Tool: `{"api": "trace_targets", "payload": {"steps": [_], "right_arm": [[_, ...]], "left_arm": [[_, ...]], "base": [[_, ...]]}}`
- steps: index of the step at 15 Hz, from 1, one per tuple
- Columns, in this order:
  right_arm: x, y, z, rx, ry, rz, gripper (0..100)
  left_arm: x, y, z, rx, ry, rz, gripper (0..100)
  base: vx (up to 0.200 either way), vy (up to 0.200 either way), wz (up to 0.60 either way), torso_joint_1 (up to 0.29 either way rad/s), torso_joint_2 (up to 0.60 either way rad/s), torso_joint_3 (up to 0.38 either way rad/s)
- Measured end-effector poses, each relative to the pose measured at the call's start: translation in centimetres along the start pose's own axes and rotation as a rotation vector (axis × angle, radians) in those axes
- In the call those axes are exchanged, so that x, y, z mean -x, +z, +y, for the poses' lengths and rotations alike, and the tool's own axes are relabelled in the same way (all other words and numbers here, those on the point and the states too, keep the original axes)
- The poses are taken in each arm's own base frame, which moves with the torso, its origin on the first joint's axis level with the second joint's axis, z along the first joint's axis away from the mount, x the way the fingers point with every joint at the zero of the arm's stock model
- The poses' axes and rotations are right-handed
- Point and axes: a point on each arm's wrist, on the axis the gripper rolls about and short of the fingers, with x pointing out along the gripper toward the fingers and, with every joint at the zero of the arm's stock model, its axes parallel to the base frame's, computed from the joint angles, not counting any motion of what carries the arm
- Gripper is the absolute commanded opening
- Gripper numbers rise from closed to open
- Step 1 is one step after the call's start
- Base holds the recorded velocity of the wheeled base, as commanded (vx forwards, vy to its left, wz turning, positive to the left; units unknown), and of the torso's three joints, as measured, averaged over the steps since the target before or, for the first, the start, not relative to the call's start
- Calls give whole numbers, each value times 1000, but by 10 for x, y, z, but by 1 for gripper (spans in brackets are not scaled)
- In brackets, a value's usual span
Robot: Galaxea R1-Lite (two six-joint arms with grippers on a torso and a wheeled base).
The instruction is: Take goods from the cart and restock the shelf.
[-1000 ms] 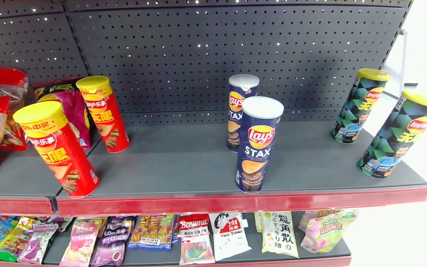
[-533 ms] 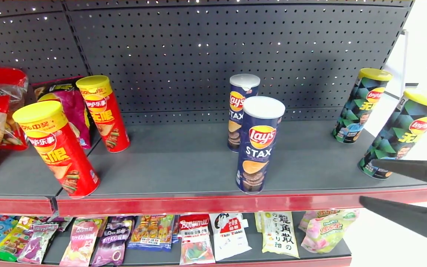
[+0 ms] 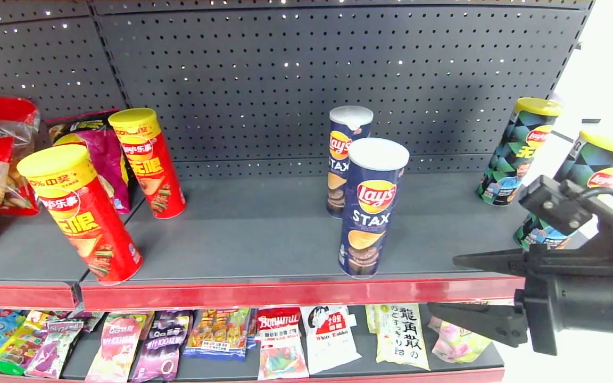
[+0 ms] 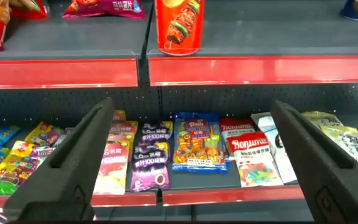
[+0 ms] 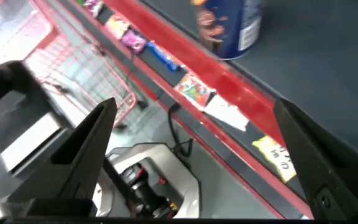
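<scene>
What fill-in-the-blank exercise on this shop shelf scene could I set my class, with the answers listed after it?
1. The front red can has a ______ lid.
2. The front blue can has a ______ lid.
3. The right gripper is ______ and holds nothing.
4. The bagged sweets lie one level ______ the cans.

Missing words: yellow; white; open; below.

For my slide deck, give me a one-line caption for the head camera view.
Empty, open right gripper hovers at the shelf's red front edge, beside the front blue chip can.
</scene>
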Motion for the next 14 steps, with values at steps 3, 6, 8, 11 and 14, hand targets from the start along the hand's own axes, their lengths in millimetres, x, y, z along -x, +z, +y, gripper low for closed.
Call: {"api": "trace_targets", "payload": {"steps": [3, 6, 8, 11, 14], "right_arm": [[-23, 2, -9, -15, -82, 9, 100], [-44, 0, -17, -21, -182, 41, 100], [-54, -1, -21, -26, -204, 67, 100], [-67, 2, -28, -30, -290, 87, 100], [-77, 7, -33, -26, -325, 97, 100]], "left_arm": [[0, 0, 0, 0, 0, 0, 100], [0, 0, 0, 0, 0, 0, 100], [0, 0, 0, 0, 0, 0, 100], [0, 0, 0, 0, 0, 0, 100], [0, 0, 0, 0, 0, 0, 100]], "base": [[0, 0, 0, 0, 0, 0], [0, 0, 0, 0, 0, 0], [0, 0, 0, 0, 0, 0], [0, 0, 0, 0, 0, 0], [0, 0, 0, 0, 0, 0]]}}
